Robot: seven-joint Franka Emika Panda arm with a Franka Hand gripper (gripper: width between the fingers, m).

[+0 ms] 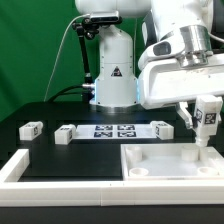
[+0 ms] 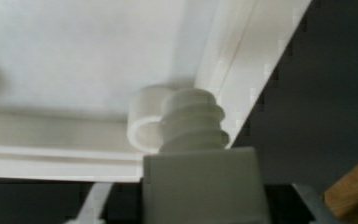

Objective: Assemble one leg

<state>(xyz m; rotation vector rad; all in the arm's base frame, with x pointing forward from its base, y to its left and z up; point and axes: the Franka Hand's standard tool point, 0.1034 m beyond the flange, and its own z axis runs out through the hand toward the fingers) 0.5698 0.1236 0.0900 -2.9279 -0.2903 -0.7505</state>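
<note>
My gripper (image 1: 205, 110) is shut on a leg (image 1: 207, 124), a small white block with a black-and-white tag, and holds it upright at the exterior view's right. The leg's lower end hangs over the far right corner of the large white tray-shaped piece (image 1: 165, 163). In the wrist view the leg (image 2: 197, 180) runs up from between my fingers (image 2: 98, 205). Its ribbed tip (image 2: 186, 112) sits at a round socket inside the tray piece's raised rim (image 2: 247, 70). Whether the tip is touching the socket cannot be told.
Three more small tagged legs lie on the black table: one at far left (image 1: 30, 128), one beside it (image 1: 66, 133), one right of the marker board (image 1: 163, 127). The marker board (image 1: 113, 131) lies in front of the arm's base. A white raised border (image 1: 35, 168) runs along the front left.
</note>
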